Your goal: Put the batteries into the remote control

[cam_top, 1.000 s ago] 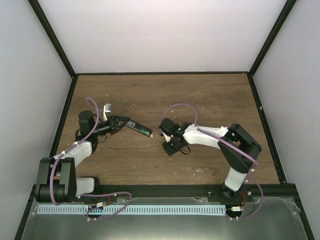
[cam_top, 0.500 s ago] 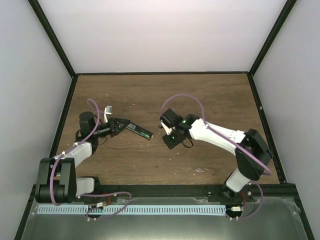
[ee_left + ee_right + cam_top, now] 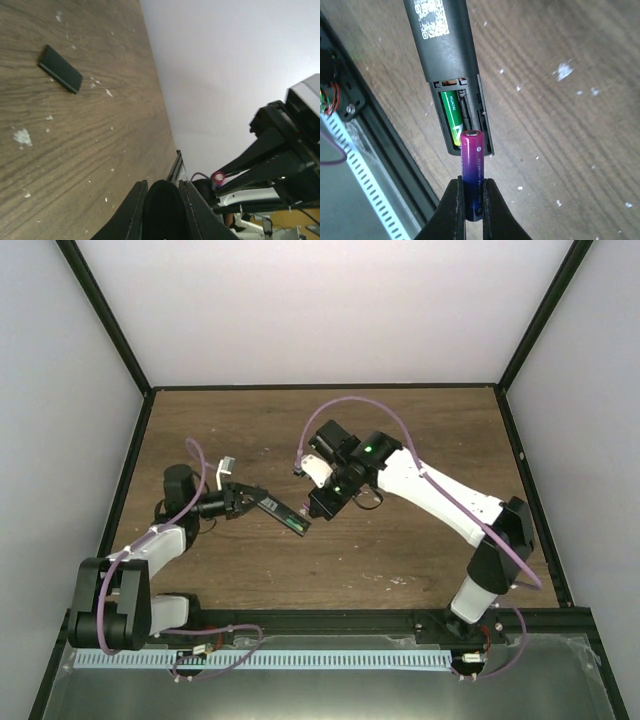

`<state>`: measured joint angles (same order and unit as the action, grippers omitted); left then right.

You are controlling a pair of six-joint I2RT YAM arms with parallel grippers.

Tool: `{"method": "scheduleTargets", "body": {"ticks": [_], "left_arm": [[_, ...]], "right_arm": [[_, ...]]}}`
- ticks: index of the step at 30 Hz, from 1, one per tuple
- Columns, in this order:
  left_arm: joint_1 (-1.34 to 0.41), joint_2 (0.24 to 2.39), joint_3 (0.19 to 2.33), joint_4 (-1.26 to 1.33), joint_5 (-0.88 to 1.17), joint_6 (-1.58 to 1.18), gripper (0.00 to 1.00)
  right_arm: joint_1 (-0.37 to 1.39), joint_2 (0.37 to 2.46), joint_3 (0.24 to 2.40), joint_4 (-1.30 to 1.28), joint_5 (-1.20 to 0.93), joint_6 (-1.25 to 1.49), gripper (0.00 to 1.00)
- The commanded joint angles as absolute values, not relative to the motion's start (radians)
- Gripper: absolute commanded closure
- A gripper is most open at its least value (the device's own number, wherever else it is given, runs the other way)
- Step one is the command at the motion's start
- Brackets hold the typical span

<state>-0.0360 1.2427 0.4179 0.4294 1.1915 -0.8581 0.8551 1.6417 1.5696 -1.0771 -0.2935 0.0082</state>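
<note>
My left gripper [image 3: 252, 500] is shut on one end of the slim black remote control [image 3: 285, 513], holding it above the table. In the left wrist view the remote [image 3: 162, 210] fills the gap between the jaws. Its battery compartment [image 3: 462, 115] lies open, with the green battery [image 3: 451, 117] seated in one slot. My right gripper [image 3: 472, 210] is shut on the purple-blue battery [image 3: 472, 170]. The battery's tip hovers at the compartment's open end, over the empty slot. From above, the right gripper [image 3: 318, 502] meets the remote's free end.
A flat black rectangular piece [image 3: 60, 68] lies on the wooden table [image 3: 400, 440], away from the remote. White specks [image 3: 563, 70] are scattered over the wood. A black frame rail [image 3: 320, 618] runs along the table's near edge.
The right arm has swung left and stretched out, bringing the purple-blue battery to the remote's open end. The left gripper has shifted the remote slightly right and lower.
</note>
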Motion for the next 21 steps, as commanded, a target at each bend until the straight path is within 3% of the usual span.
{"method": "scheduleTargets", "body": {"ticks": [1, 21], "left_arm": [[-0.082, 1.255, 0.441, 0.431, 1.243, -0.813, 1.00], [-0.139, 1.283, 0.469, 0.532, 1.167, -1.007, 1.00]], "right_arm": [[0.860, 1.690, 1.648, -1.212, -0.398, -0.041, 0.99], [0.877, 1.795, 1.720, -1.292, -0.373, -0.021, 0.98]]}}
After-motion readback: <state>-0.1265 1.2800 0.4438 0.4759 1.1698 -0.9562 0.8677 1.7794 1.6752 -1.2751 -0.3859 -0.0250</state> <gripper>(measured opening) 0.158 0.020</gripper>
